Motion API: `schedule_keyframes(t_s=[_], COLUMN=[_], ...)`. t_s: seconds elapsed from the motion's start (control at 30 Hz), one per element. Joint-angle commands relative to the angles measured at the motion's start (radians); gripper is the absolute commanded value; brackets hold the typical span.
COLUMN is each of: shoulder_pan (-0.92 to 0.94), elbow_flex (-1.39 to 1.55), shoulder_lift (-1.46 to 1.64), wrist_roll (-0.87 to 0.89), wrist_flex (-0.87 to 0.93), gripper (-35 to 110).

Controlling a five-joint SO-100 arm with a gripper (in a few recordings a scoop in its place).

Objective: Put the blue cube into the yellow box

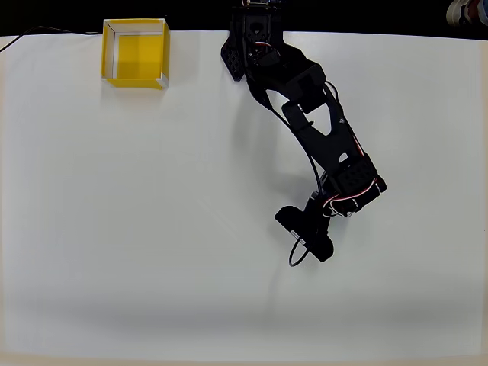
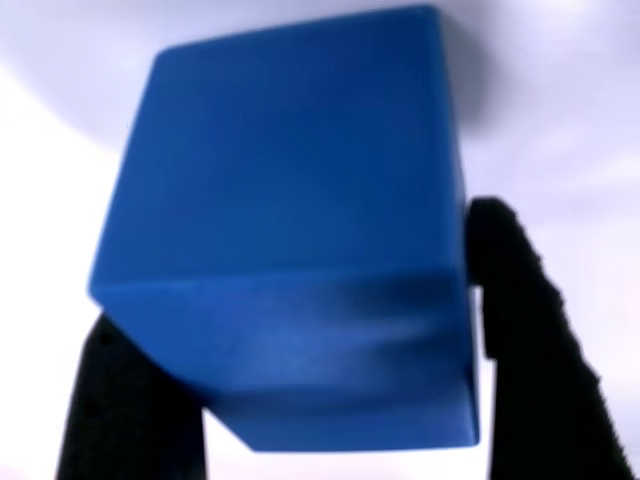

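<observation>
path to yellow box [image 1: 135,53]: bare table [image 1: 152,229] | obstacles: nothing between (box open-topped)

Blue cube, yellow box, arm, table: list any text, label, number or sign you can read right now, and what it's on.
No readable text anywhere.
Blue cube: plain faces, no marking, sitting between the end effector fingers.
Yellow box: plain yellow floor, white-edged walls, no label.
Black arm: no legible print in the overhead view.
White table: unmarked.
</observation>
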Motion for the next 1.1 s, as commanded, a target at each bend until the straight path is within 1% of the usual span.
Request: schedule_keyframes(t_s=[0.0,0.13,0.3,0.7,0.87,1.07], shoulder_pan=[0.095,0.244,0.500,1.137,1.385,1.632], elbow_flex=[-0.078,-0.078,-0.078,-0.080,-0.080,-0.078], shoulder_lift=[0.293,0.403,0.495,0.583,0.586,0.574], wrist_roll=[-0.103,-0.218,-0.380,-0.736,-0.825,-0.899], wrist_flex=[0.060,0.081,0.081,-0.046,-0.114,-0.127], gripper=[1,2,3,7,8,8])
